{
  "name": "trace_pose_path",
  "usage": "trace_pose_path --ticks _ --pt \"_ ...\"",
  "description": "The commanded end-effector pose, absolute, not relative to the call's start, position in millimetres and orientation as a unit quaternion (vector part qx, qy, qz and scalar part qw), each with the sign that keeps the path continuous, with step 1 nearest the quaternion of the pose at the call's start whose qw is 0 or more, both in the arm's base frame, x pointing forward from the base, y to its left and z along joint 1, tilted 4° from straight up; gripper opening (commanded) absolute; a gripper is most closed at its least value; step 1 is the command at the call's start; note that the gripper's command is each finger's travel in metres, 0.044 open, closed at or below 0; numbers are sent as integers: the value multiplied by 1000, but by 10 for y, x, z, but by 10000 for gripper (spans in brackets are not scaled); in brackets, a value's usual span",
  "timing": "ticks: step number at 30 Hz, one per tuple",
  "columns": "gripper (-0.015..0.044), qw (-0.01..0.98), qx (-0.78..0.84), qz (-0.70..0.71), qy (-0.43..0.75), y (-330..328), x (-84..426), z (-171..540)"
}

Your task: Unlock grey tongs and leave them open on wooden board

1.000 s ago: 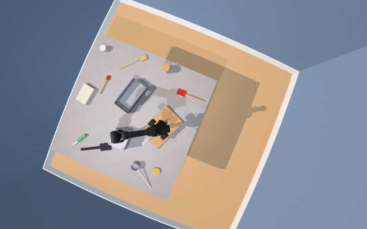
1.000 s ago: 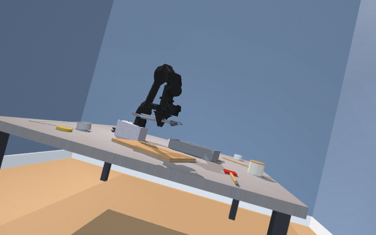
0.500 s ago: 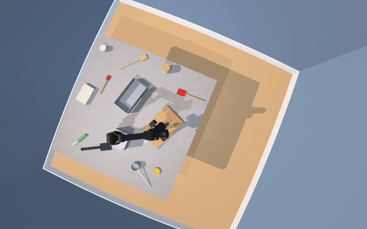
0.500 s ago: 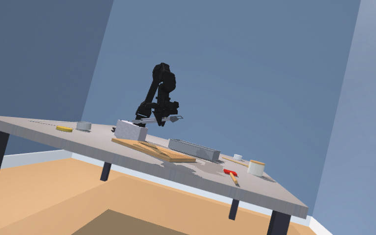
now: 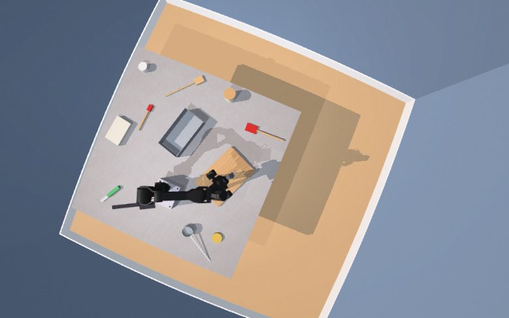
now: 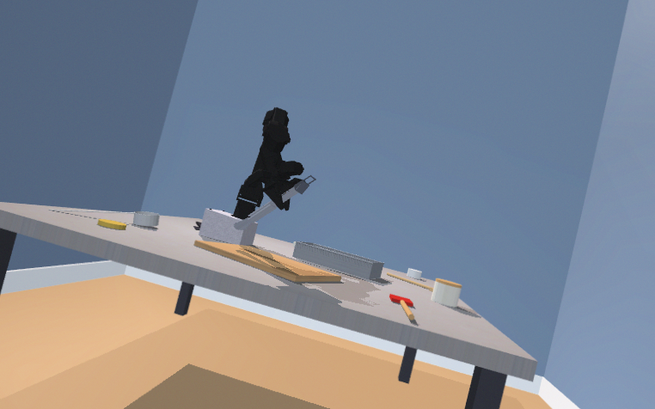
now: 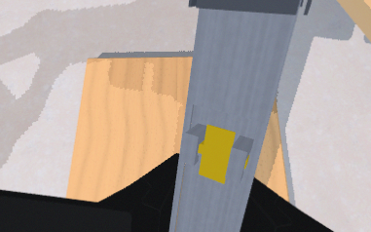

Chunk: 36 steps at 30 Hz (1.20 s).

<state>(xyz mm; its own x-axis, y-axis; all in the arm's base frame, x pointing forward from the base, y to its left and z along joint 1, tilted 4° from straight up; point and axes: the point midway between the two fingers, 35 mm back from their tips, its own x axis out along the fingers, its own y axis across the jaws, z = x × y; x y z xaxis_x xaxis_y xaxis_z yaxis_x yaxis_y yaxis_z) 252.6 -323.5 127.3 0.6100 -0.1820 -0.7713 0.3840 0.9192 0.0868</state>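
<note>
My gripper (image 5: 224, 183) (image 6: 286, 198) (image 7: 202, 166) is shut on the grey tongs (image 6: 269, 203) (image 7: 238, 73), high above the table. In the exterior view the tongs slant: the hinge end with its wire loop is up at the right, the tips down at the left, in front of the arm's base block. A yellow piece (image 7: 216, 154) shows on the tongs between the fingers. The tongs' arms look close together; whether the lock is off cannot be told. The wooden board (image 5: 242, 160) (image 6: 320, 277) (image 7: 126, 122) lies below. The roasting tin (image 5: 194, 136) (image 6: 334, 260) holds no tongs.
The arm's pale base block (image 6: 223, 228) stands beside the board. A red-headed tool (image 5: 251, 127) (image 6: 400, 300) and a lidded jar (image 5: 230, 93) (image 6: 445, 294) lie beyond it. A sieve (image 5: 188, 230) and a yellow disc (image 5: 216, 237) (image 6: 112, 224) are on the other side.
</note>
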Motion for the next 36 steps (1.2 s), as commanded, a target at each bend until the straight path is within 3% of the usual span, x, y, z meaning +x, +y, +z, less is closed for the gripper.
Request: trace_pose_path --ticks 1,24,36 --pt "-150 908 117 -162 367 -3237 2505 1393" --pt "-150 979 31 -139 144 -2951 2165 1899" --pt "-150 982 23 -136 132 -2912 2137 1926"
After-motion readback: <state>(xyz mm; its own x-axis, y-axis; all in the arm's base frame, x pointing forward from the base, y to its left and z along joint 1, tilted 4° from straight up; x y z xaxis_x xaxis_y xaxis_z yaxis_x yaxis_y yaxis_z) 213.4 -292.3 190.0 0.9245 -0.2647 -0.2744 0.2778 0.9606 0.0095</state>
